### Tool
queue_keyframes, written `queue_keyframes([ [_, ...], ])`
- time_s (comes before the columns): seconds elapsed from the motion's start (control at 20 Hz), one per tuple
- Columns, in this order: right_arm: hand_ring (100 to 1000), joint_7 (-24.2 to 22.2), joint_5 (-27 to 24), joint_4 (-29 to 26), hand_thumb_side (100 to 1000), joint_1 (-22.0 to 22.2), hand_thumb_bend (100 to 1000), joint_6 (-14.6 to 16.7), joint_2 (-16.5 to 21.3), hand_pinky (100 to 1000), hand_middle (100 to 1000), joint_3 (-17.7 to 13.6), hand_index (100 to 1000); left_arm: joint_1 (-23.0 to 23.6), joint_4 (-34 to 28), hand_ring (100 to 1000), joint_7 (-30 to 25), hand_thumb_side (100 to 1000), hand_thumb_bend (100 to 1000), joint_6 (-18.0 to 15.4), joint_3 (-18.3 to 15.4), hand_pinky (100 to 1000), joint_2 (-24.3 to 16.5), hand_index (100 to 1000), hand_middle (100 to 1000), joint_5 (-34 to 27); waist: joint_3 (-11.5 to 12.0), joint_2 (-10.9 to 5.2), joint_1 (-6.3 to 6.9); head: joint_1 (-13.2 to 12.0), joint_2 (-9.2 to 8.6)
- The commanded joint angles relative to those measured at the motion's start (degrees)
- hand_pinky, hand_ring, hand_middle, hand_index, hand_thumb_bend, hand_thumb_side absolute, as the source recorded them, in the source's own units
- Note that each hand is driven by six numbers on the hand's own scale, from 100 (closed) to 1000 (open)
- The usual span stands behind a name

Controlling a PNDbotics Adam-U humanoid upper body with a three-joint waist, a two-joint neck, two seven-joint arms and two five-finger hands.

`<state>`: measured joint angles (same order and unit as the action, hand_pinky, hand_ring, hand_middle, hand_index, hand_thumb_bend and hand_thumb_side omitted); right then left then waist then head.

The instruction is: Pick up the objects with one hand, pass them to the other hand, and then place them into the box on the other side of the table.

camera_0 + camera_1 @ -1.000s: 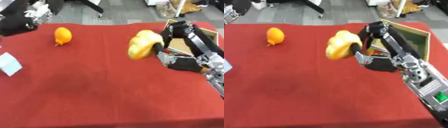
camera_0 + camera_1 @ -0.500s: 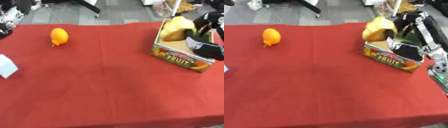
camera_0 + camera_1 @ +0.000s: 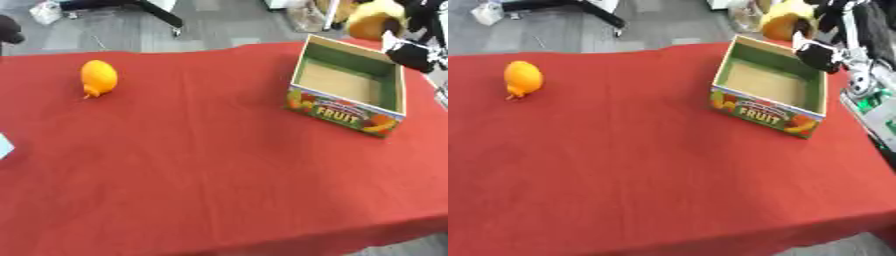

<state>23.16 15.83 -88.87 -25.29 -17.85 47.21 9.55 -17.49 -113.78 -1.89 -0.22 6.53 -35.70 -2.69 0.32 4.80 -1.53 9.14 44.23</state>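
A yellow fruit [image 3: 783, 18] hangs above the far right corner of the cardboard fruit box [image 3: 343, 111], beyond its back wall. My right hand [image 3: 830, 14] is shut on the fruit, its fingers curled around the right side. The box stands open at the right of the red table, its green inside bare. An orange fruit [image 3: 98, 77] lies at the far left of the cloth. A dark part of my left hand [image 3: 9, 29] shows at the upper left edge, too little to make out.
A red cloth [image 3: 201, 165] covers the whole table. A small white thing [image 3: 3, 146] lies at the left edge. Chair legs and grey floor show beyond the far edge.
My right hand has carried the yellow fruit from mid-table to the right and back, to above the box's far corner. The camera has also shifted.
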Motion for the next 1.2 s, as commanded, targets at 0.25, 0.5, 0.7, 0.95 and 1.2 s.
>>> queue_keyframes([
  [0.25,548,2.11,1.92,13.94,197,-6.22,100,0.04,-0.66,411,433,-0.21,336,0.45,-0.81,719,-0.15,696,190,-2.32,-0.84,894,2.22,762,676,1.24,1.39,-0.20,0.76,2.31,-0.12],
  [0.5,553,4.31,2.68,25.24,246,-10.37,100,-0.67,-3.72,410,438,-0.71,341,0.05,-0.81,720,-0.88,694,190,-3.57,-0.37,894,3.87,763,676,1.52,2.87,0.30,1.02,3.54,-0.12],
  [0.7,558,4.86,2.61,32.61,264,-12.13,100,-0.16,-5.32,417,445,-1.23,375,-0.36,-0.81,720,-1.39,695,192,-4.20,-0.07,895,4.75,765,676,1.53,3.99,0.72,1.07,4.37,-0.12],
  [0.95,599,3.17,2.83,38.54,386,-13.18,100,0.69,-6.62,457,492,-1.66,535,-0.25,-0.81,721,-1.77,699,192,-4.48,0.01,896,5.47,765,676,1.56,4.79,1.02,1.19,4.76,-0.12],
  [1.2,701,-5.70,3.76,40.99,686,-13.47,100,-0.74,-7.09,536,595,-1.68,858,-0.04,-0.81,723,-2.11,700,193,-4.38,0.10,897,5.68,767,677,1.61,4.94,0.96,1.22,5.00,-0.12],
])
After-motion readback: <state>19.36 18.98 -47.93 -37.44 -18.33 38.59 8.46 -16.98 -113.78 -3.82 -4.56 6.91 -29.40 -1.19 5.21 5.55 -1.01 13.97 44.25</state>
